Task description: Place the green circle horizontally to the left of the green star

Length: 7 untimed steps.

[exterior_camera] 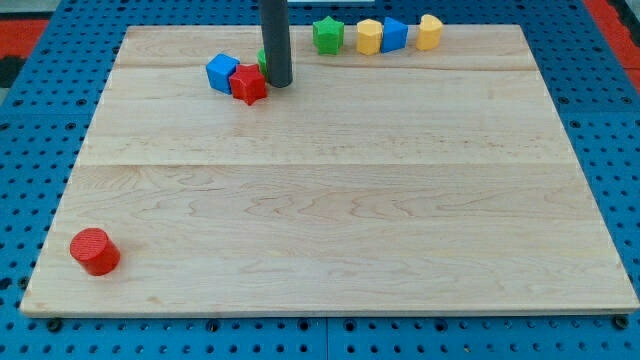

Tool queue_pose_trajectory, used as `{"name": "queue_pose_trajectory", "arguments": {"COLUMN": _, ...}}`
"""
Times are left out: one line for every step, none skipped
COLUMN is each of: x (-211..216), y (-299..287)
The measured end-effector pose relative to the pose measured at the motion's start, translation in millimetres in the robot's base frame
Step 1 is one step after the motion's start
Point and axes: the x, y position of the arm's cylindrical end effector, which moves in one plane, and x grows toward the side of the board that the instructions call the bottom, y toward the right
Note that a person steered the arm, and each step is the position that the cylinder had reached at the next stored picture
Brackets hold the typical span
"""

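Note:
The green star [327, 35] sits near the view's top, left end of a row of blocks. The green circle [262, 58] is almost wholly hidden behind my rod; only a green sliver shows at the rod's left edge, left of and slightly below the star. My tip [279, 82] rests on the board right in front of that sliver, just right of the red star [248, 85].
A blue cube [221, 72] touches the red star's left. Right of the green star stand a yellow block [369, 36], a blue block [394, 34] and another yellow block [428, 32]. A red cylinder [94, 251] lies at the wooden board's [330, 200] bottom left.

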Motion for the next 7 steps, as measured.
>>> {"name": "queue_pose_trajectory", "arguments": {"x": -5, "y": -26}}
{"name": "queue_pose_trajectory", "arguments": {"x": -27, "y": -14}}
{"name": "queue_pose_trajectory", "arguments": {"x": -23, "y": -1}}
{"name": "queue_pose_trajectory", "arguments": {"x": -35, "y": -1}}
{"name": "queue_pose_trajectory", "arguments": {"x": -39, "y": 12}}
{"name": "queue_pose_trajectory", "arguments": {"x": -49, "y": 12}}
{"name": "queue_pose_trajectory", "arguments": {"x": -50, "y": 12}}
